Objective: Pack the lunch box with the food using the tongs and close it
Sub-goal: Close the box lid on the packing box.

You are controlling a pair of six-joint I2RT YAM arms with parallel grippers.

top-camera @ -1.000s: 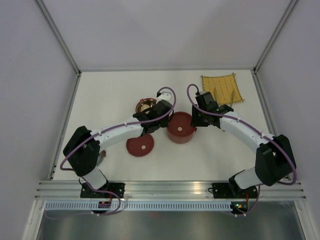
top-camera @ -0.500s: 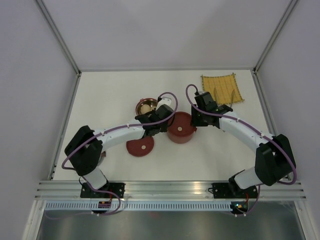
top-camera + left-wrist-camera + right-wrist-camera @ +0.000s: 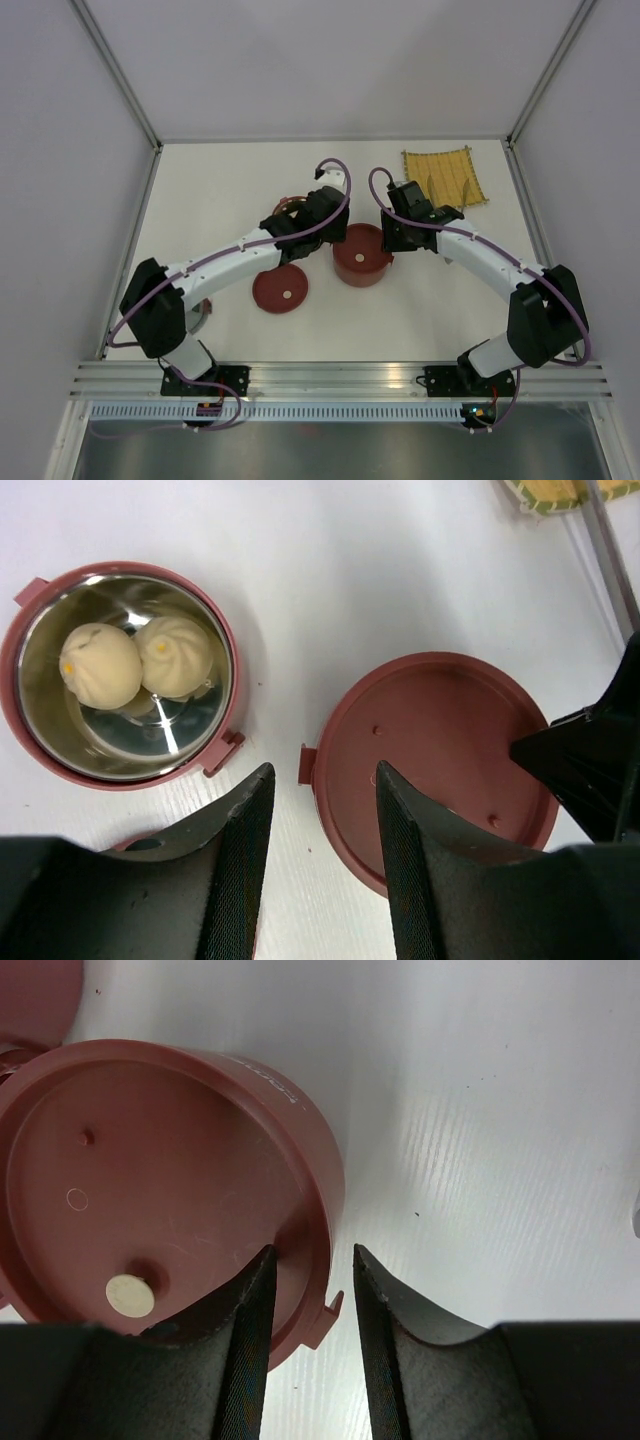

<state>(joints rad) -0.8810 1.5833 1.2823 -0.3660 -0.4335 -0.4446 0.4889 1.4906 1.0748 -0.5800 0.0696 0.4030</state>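
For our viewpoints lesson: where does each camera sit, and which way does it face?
Top external: high behind the robot, facing down at the table; left arm, right arm show.
Left wrist: wrist-mounted, faces down; left gripper, open bowl holding buns, second bowl.
Right wrist: wrist-mounted, faces down; right gripper, second bowl.
Shared: second bowl.

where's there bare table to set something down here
Bare table along the far edge, left of the yellow mat; also the near patch between the loose lid and the right arm. Crowded mid-table: open bowl, other bowl, left arm.
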